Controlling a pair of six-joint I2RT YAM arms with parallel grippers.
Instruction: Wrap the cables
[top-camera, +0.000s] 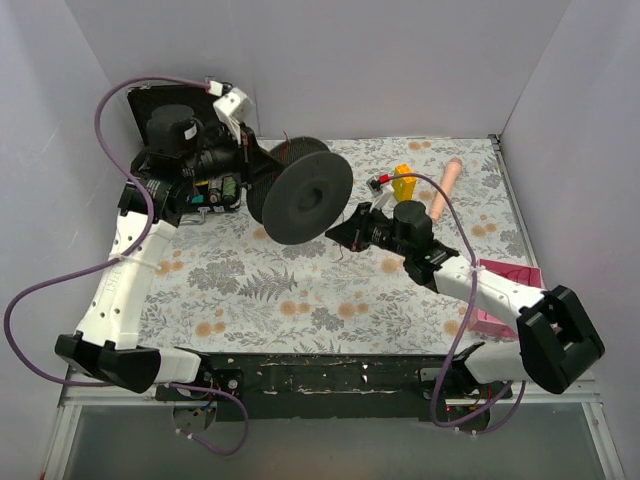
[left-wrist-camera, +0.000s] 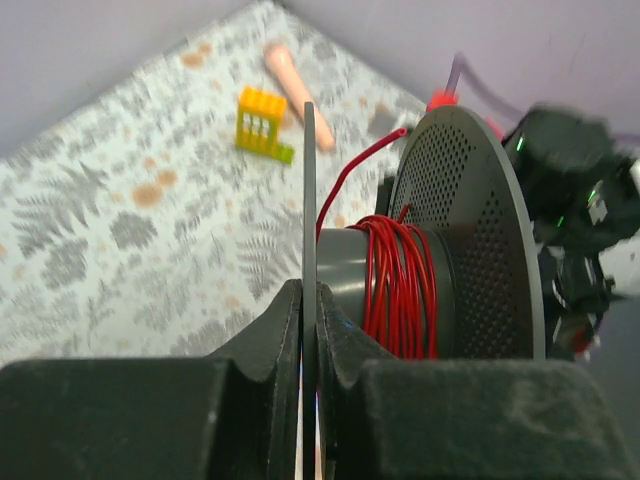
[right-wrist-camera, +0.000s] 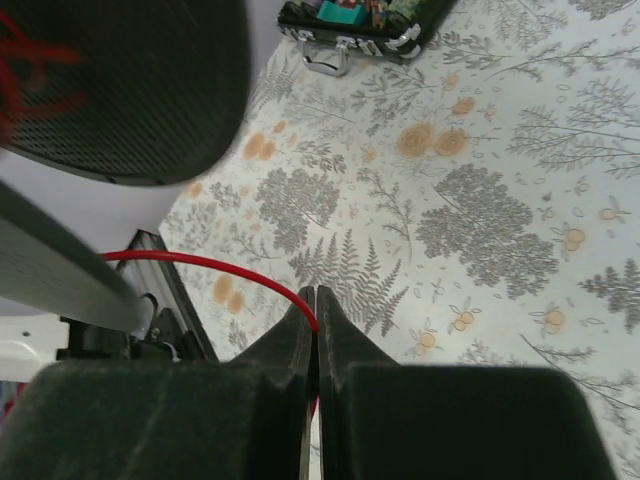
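A black spool (top-camera: 305, 196) is held up above the table's back left. My left gripper (top-camera: 260, 166) is shut on the thin edge of one flange (left-wrist-camera: 309, 200); its fingertips (left-wrist-camera: 309, 300) pinch that edge. Thin red cable (left-wrist-camera: 400, 285) is wound in several turns round the spool's hub, and one strand runs up and off from it. My right gripper (top-camera: 345, 234) is just right of the spool, well above the table. In the right wrist view it (right-wrist-camera: 315, 300) is shut on the red cable (right-wrist-camera: 200, 264), which arcs away to the left towards the spool.
A yellow toy block (top-camera: 403, 183) and a peach cylinder (top-camera: 445, 190) lie at the back right; both show in the left wrist view (left-wrist-camera: 262, 125) (left-wrist-camera: 297, 80). A pink object (top-camera: 503, 290) lies under the right arm. A black case (right-wrist-camera: 360, 20) sits at the back left.
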